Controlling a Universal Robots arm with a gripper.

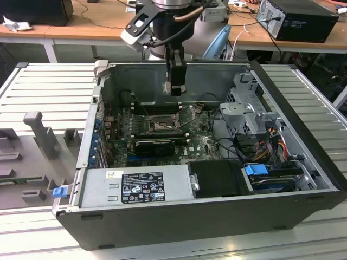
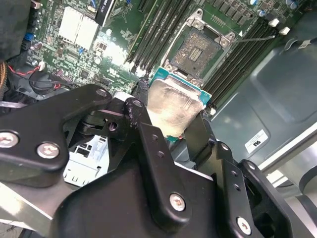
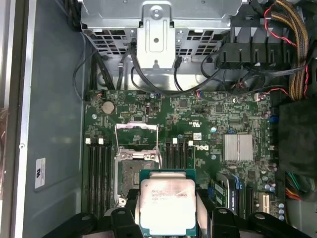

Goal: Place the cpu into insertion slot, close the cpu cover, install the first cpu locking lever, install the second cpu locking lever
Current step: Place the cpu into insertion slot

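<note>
My gripper point(image 3: 167, 214) is shut on the cpu point(image 3: 167, 204), a pale square chip with a green edge, held flat between the two black fingers point(image 2: 140, 106). In the exterior view the gripper point(image 1: 174, 88) hangs inside the open computer case, above the motherboard. The insertion slot point(image 3: 134, 174) is a dark square socket with a silver rim, uncovered, just beside and below the held chip. In the second wrist view the slot point(image 2: 202, 48) also lies bare past the cpu point(image 2: 174, 110). The cpu cover point(image 3: 137, 127) is swung open off the socket. A thin wire lever point(image 2: 253, 39) sticks out beside it.
Memory slots point(image 3: 99, 168) flank the socket. A silver heat sink point(image 3: 237, 147) and a long black card point(image 1: 154, 145) sit nearby. The grey power supply point(image 1: 135, 187), the drive cage point(image 1: 246, 114) and cable bundles point(image 3: 292, 54) crowd the case walls.
</note>
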